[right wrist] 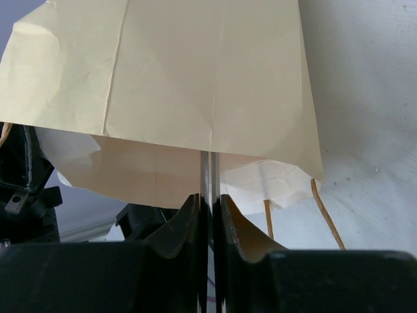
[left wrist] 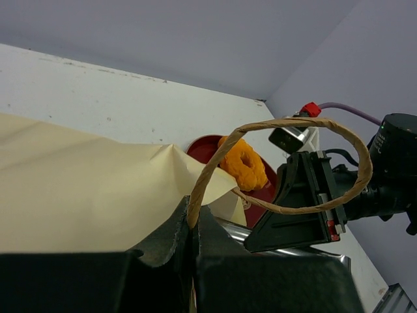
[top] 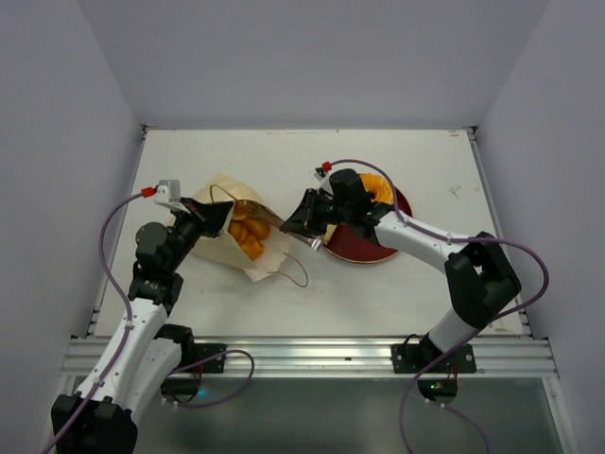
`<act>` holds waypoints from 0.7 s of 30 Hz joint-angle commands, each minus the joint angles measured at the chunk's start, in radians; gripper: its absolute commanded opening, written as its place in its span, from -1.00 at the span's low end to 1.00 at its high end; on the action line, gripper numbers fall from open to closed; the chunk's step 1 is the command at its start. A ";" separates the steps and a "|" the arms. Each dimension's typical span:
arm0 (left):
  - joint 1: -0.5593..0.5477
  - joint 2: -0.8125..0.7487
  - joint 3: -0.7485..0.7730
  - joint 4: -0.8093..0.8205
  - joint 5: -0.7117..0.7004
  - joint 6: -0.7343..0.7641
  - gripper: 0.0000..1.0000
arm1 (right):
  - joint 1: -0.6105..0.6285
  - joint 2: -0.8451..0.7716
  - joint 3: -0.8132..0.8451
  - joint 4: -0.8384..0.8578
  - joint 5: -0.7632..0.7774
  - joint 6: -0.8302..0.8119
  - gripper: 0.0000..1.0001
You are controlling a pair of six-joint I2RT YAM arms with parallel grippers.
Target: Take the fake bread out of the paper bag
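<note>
The bag (top: 236, 248) lies open on the desk (top: 284, 161), held from one side. The left claw (top: 221, 221) is clenched on its rim by a handle (left wrist: 326, 122) at 9 o'clock, the right claw (top: 286, 225) on the metal handle of a utensil reaching in at 3. Orange bread (top: 248, 236) fills its mouth, and a doughnut (top: 380, 189) sits on the plate (top: 369, 248) at the bag's 3 o'clock.

Orange fake bread (top: 248, 236) inside open paper bag (top: 225, 253)
</note>
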 commanded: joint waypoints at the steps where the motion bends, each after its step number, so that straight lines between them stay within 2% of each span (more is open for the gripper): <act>1: -0.011 -0.005 0.006 0.074 -0.009 0.018 -1.00 | -0.012 -0.014 0.030 0.080 -0.040 0.014 -0.80; 5: -0.010 -0.002 0.002 0.067 -0.029 0.035 -1.00 | -0.047 -0.058 0.022 0.082 -0.098 0.000 -0.99; 11: -0.011 -0.012 -0.001 0.063 -0.066 0.053 -1.00 | -0.119 -0.124 0.006 0.017 -0.219 -0.067 -1.00; 21: -0.010 -0.005 0.032 0.047 -0.090 0.076 -1.00 | -0.136 -0.204 0.002 -0.277 -0.336 -0.398 -1.00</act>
